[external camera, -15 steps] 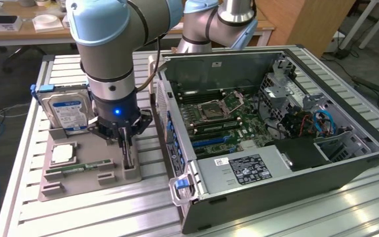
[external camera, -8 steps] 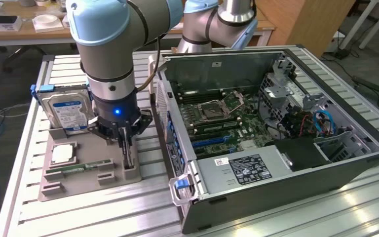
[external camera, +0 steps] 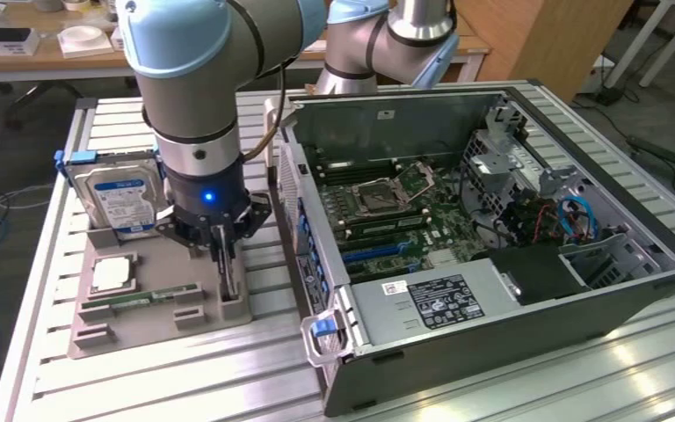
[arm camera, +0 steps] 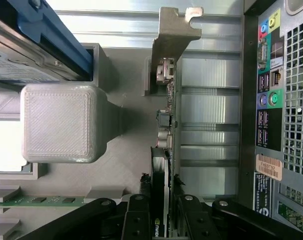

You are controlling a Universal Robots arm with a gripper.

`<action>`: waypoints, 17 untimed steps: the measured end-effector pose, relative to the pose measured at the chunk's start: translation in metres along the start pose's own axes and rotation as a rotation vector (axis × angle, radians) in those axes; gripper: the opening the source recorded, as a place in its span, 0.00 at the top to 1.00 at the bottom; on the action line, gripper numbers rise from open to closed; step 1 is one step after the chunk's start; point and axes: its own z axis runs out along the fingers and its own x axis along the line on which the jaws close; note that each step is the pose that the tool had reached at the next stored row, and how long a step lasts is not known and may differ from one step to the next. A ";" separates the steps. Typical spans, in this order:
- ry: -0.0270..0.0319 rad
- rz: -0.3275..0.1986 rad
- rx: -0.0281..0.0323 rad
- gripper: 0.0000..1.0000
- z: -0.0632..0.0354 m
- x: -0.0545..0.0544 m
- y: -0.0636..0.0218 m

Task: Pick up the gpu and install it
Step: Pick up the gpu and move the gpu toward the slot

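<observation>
Gripper (arm camera: pixel 162 181): jaws partly closed, one finger (arm camera: pixel 139 215) on each face of the gpu (arm camera: pixel 170 120), pads in contact with the card; the card is clamped edge-on between them.

Position of the gpu: in the exterior view the gripper (external camera: pixel 225 264) points straight down over the grey fixture tray (external camera: pixel 162 330), and the gpu (external camera: pixel 233 286) stands upright on its long edge at the side of the tray nearest the computer case (external camera: pixel 526 290); whether its lower edge is seated in the tray slot cannot be told. The silver bracket (arm camera: pixel 174 30) forms the end of the card furthest from the fingers, with the connector ports along the card edge just below it.

Fixture tray (arm camera: pixel 126 165): a grey printed block (arm camera: pixel 56 122) rises just beside the card; a green RAM stick (external camera: pixel 138 299) stands on its long edge in its slot; a CPU (external camera: pixel 112 274) lies flat in its recess; a blue-labelled hard drive (external camera: pixel 120 195) stands upright at the far end of the tray.

Table (external camera: pixel 197 378): slatted aluminium surface; it carries the tray and, on the exterior view's right, the case.

Computer case: side panel off, interior facing up; motherboard (external camera: pixel 396 211) exposed; power supply (external camera: pixel 431 303) at the near end; rear port panel (arm camera: pixel 271 100) faces the tray.

Beyond the table: a wooden desk (external camera: pixel 32 53).
</observation>
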 end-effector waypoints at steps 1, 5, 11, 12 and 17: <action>0.0001 0.000 0.0001 0.73 -0.0007 0.000 0.0000; 0.0000 0.000 0.0000 0.73 -0.0043 0.000 0.0002; 0.0001 0.000 0.0001 0.73 -0.0104 0.000 0.0006; 0.0000 0.000 0.0000 0.73 -0.0108 0.000 0.0006; 0.0001 0.000 0.0003 0.73 -0.0146 0.000 0.0008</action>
